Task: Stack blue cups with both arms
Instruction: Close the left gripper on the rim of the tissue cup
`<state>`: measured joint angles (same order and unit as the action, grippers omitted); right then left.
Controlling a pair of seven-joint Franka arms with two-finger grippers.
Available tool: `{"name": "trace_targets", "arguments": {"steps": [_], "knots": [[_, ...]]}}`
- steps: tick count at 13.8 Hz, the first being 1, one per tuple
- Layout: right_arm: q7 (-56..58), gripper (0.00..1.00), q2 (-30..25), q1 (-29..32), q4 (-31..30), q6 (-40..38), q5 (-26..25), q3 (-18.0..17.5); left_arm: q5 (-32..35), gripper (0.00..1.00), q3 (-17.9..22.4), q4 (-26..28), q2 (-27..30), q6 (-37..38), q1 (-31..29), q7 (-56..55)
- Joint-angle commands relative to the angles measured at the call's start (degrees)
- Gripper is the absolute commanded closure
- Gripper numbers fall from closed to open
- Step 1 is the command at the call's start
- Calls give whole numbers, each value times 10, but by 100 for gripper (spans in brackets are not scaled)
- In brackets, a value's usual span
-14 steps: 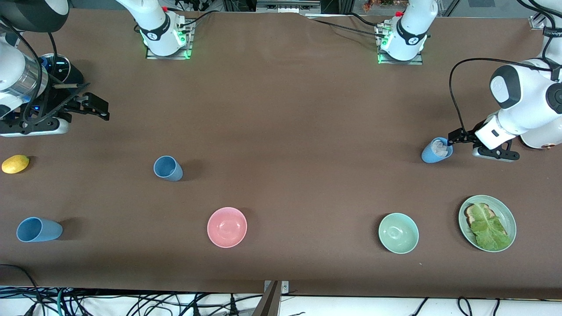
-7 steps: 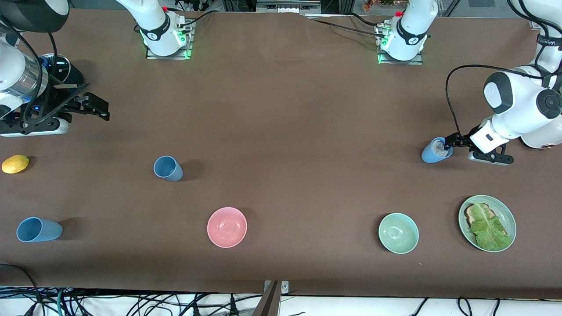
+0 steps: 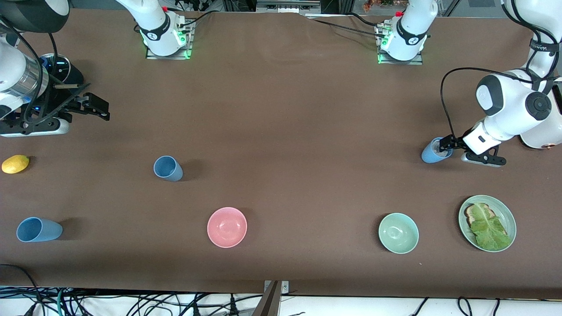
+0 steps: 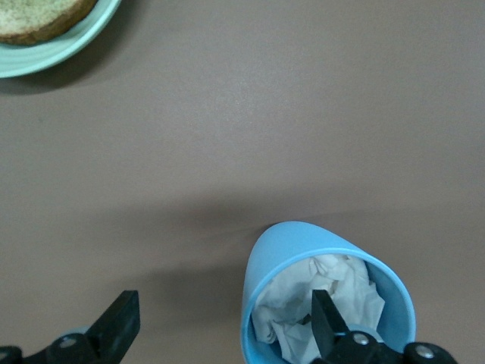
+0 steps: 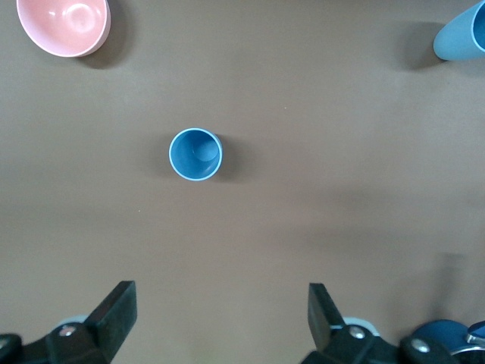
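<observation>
Three blue cups stand well apart, and at the one stuffed with white paper (image 3: pixel 436 150) toward the left arm's end the left gripper (image 3: pixel 447 144) straddles its rim, jaws spread, ready to pinch, while the right gripper (image 3: pixel 94 106) waits, jaws apart.

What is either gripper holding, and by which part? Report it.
Nothing is held. The left gripper is open, one finger inside the paper-stuffed blue cup, straddling its rim. The right gripper hangs open over bare table.
</observation>
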<state>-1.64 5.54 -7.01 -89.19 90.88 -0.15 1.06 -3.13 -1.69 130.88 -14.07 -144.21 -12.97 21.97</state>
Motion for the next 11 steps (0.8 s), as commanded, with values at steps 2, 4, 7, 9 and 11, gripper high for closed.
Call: {"name": "trace_targets", "arguments": {"steps": [2,4,7,9,11], "knots": [[4,0,-2,0,-3,2,7,-1,-15,0,2,24,5,-35,5,17],[4,0,3,0,-4,3,7,-1,-15,21,2,24,5,-35,5,17],[4,0,7,0,-4,7,7,-1,-16,69,2,32,4,-51,8,17],[4,0,10,0,-11,17,7,-2,-24,100,2,39,5,-61,8,18],[4,0,17,0,-19,34,7,-2,-24,100,2,39,6,-61,8,19]]}}
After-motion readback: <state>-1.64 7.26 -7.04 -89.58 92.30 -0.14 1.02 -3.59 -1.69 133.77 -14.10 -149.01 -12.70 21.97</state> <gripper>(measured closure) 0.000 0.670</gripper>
